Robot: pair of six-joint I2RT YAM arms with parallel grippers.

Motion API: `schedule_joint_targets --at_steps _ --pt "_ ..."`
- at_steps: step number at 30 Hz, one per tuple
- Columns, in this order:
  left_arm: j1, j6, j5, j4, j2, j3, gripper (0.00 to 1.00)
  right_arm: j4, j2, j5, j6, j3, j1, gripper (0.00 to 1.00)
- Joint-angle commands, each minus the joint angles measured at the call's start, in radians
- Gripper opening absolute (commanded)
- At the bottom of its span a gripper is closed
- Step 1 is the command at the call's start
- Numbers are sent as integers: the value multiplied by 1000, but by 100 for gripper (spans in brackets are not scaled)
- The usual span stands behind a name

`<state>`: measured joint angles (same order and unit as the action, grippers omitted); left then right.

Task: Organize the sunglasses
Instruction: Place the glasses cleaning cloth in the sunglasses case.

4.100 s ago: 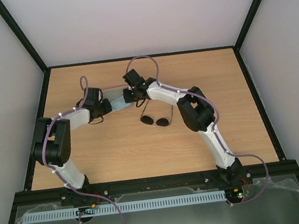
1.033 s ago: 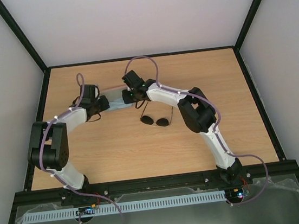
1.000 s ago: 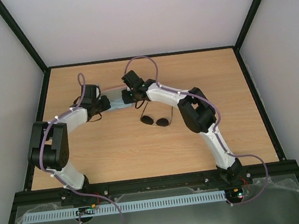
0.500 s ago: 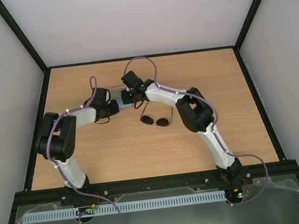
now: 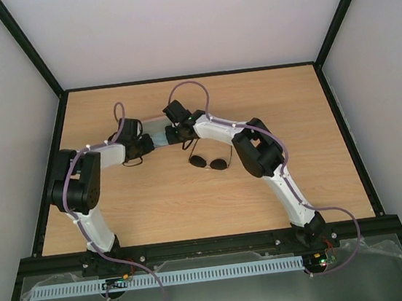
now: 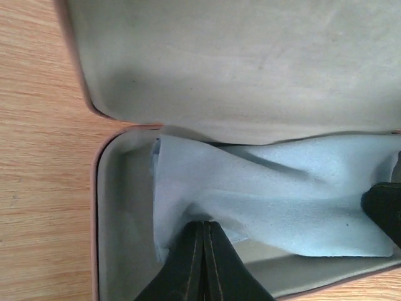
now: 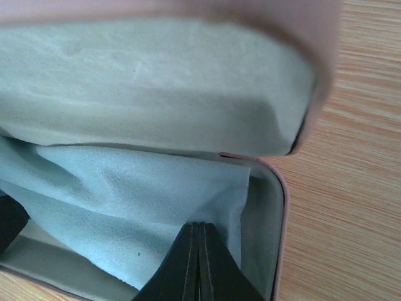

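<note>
While hands [image 6: 203, 227] [image 7: 199, 229] pinch cloth [image 6: 282, 200] edges, sunglasses [image 5: 210, 161] lie apart.

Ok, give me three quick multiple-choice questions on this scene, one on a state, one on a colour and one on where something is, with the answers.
1. The pink case is: A shut; B upside down; C open.
2. The cloth in it is: A light blue; B yellow; C red.
3. The sunglasses lie: A inside the case; B on the table, outside the case; C on the cloth.
Answers: 1 C, its grey lining shows in both wrist views. 2 A, plain in both wrist views. 3 B, the top view shows them on bare wood, nearer the arm bases than the case.
</note>
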<state>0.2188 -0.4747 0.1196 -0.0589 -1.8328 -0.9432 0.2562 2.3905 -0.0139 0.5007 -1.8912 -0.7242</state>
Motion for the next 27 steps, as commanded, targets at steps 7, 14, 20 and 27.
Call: schedule_joint_targets --at_steps 7,14,20,27 --pt "-52 32 -81 35 -15 26 3 69 18 -58 -13 -25 -3 1" --pt "-41 41 -80 77 101 48 4 47 -22 -52 -22 6 -2 5" --pt "-13 43 -24 123 196 23 11 8 -86 -46 -31 51 -11 13" --pt "17 32 5 99 124 -20 12 -2 -89 -26 -31 36 -17 16"
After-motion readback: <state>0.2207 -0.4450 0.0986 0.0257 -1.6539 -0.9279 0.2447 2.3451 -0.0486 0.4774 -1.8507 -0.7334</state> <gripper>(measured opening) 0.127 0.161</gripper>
